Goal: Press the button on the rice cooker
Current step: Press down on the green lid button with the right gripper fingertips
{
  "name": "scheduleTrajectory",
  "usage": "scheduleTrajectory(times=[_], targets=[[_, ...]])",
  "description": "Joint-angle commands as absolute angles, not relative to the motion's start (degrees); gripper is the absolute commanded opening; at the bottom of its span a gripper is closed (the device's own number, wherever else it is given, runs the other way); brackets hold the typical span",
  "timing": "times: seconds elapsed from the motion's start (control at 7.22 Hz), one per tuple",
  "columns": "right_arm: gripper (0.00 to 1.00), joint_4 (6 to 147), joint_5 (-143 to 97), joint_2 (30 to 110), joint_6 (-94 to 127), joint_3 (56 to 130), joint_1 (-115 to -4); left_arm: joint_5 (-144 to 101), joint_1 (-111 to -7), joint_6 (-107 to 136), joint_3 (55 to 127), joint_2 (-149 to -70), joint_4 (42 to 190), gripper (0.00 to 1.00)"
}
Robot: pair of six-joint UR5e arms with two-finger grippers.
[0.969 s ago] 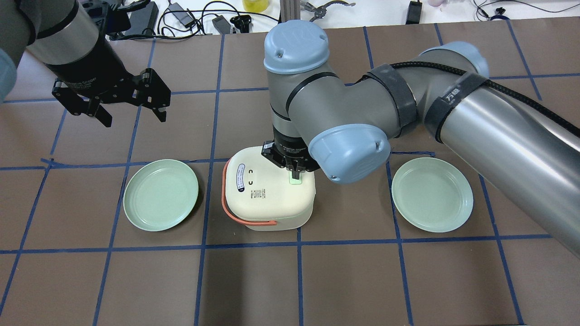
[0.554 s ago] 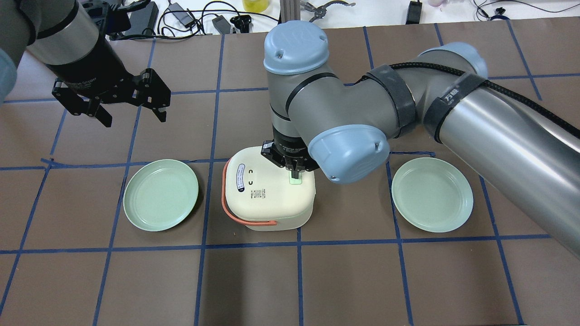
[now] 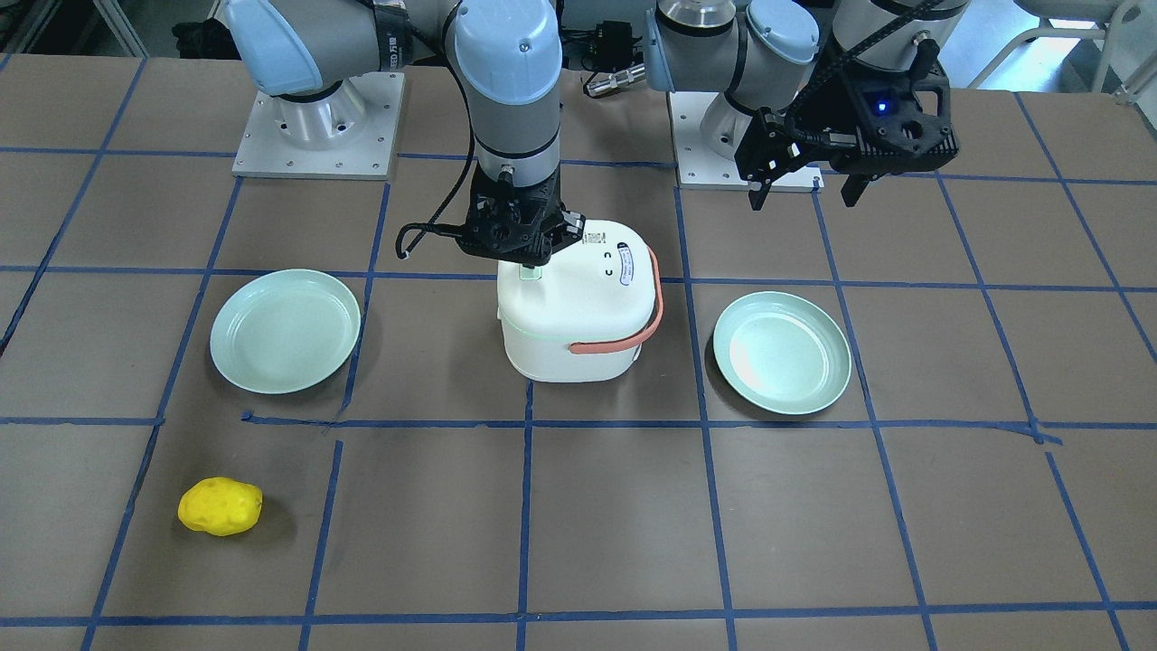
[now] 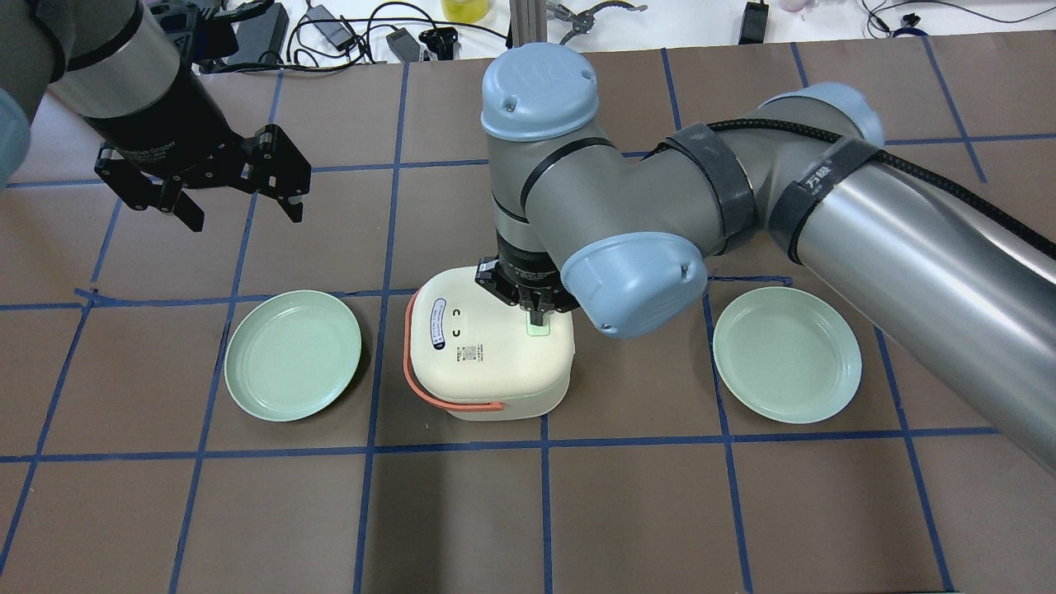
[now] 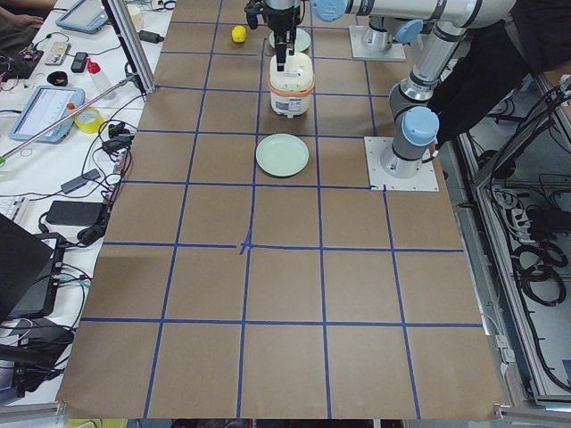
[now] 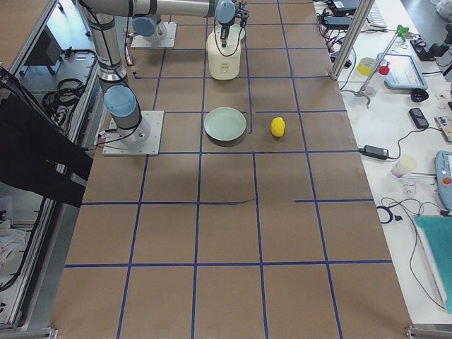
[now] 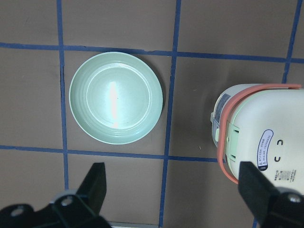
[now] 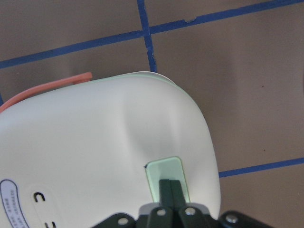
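Fingers [image 8: 165, 192] of the right gripper [image 4: 537, 315] are pressed together into one narrow tip pointing straight down; the tip touches the pale green button [image 8: 164, 170] on the lid of the rice cooker [image 4: 487, 355]; nothing is pinched between them

Rice cooker position: upright near the middle of the table [image 4: 660, 511], between two pale green plates and apart from both; the button sits on the lid toward the robot's right; the orange handle [image 4: 410, 375] lies folded down around the side toward the robot's left

Surroundings: left plate [image 4: 293, 355] and right plate [image 4: 786, 355] each lie flat on the brown surface; a yellow potato-shaped object [image 3: 220, 506] lies on the robot's right, farther from the robot than the right plate and well apart from the cooker

Obstruction: in the overhead view the right arm's wrist housing covers the lid's far right corner

Left gripper [image 4: 246, 216]: fingers spread wide, holding nothing; it hangs above the table near the left plate, well apart from the cooker
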State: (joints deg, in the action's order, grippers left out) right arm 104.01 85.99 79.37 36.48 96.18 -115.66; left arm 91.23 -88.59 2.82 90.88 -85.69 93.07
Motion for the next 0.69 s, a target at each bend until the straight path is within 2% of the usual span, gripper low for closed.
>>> scheduleTrajectory(times=[0.0, 0.55], targets=[[0.00, 104.4, 86.0, 79.4, 36.4, 96.2, -115.7, 91.2, -88.6, 2.9, 90.9, -85.7, 93.1, 1.00], [0.00, 104.5, 86.0, 78.8, 36.4, 96.2, -115.7, 91.2, -88.6, 2.9, 90.9, -85.7, 93.1, 1.00]])
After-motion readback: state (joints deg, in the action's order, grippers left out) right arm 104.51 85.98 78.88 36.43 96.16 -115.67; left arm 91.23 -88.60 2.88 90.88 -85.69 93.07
